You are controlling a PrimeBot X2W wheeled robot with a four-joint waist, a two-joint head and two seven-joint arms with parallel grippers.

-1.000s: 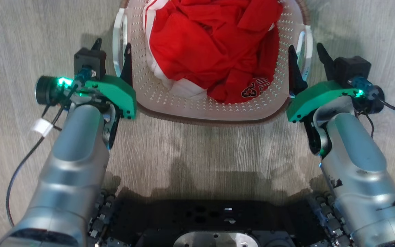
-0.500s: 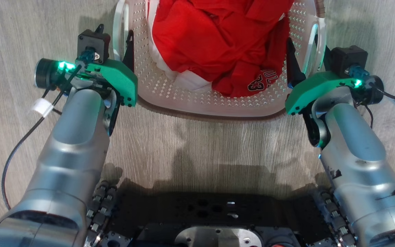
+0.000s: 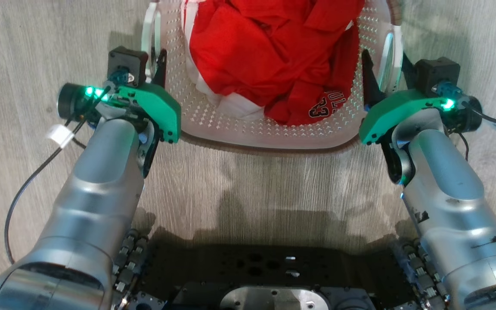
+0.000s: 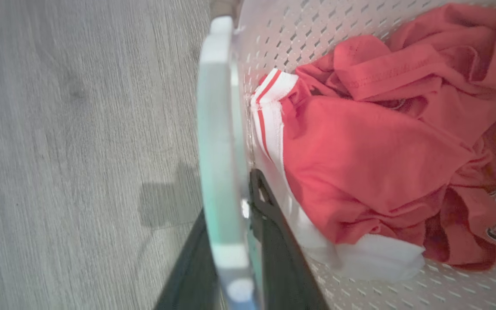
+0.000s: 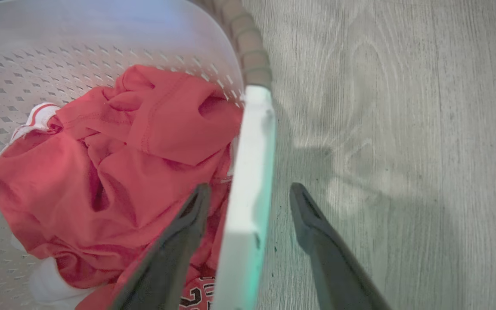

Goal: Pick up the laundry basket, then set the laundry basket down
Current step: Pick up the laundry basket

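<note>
Your left claw (image 4: 230,206) pinches the laundry basket (image 3: 248,129) by one handle (image 4: 218,120); your right claw (image 5: 250,187) gapes astride the other handle (image 5: 251,142).

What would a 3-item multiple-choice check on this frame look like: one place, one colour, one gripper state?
1. Where is the red clothing?
A. in the laundry basket
B. spilled outside it
C. on a shelf

2. What colour is the basket's right handle?
A. black
B. white
C. blue

3. What state is the right gripper in?
A. shut on the handle
B. shut on cloth
C. open, one finger on either side of the handle

Answers:
1 A: the cloth lies heaped within the perforated walls.
2 B: the handle bar reads white in the right wrist view.
3 C: a clear gap shows between the handle and the outer finger.
</note>
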